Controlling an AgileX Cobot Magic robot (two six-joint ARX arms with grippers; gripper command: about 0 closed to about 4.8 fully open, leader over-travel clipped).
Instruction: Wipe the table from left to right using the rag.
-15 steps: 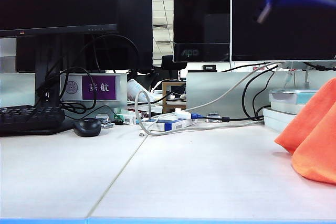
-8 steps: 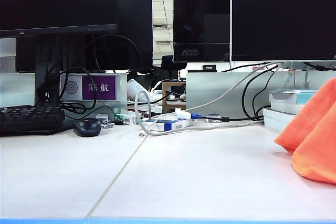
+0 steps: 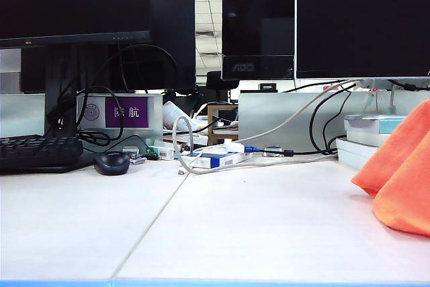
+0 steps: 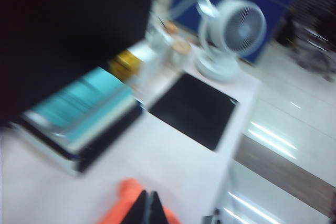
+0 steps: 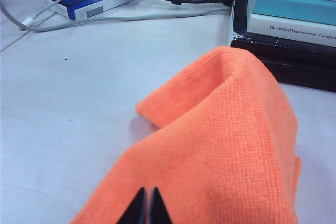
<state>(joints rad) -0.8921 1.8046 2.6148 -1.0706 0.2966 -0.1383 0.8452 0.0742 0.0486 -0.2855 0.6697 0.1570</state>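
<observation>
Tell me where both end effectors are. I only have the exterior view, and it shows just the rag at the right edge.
Observer: The right end effector is shut, with its tips right over the rag. They do not pinch the cloth.
Operator: Report the left one.
Observer: The left end effector is shut too, with the rag's orange showing beneath its tips. That view is blurred.
Operator: Describe how the rag lies.
Observer: It is folded up into a ridge on the table, close beside a stack of books.
</observation>
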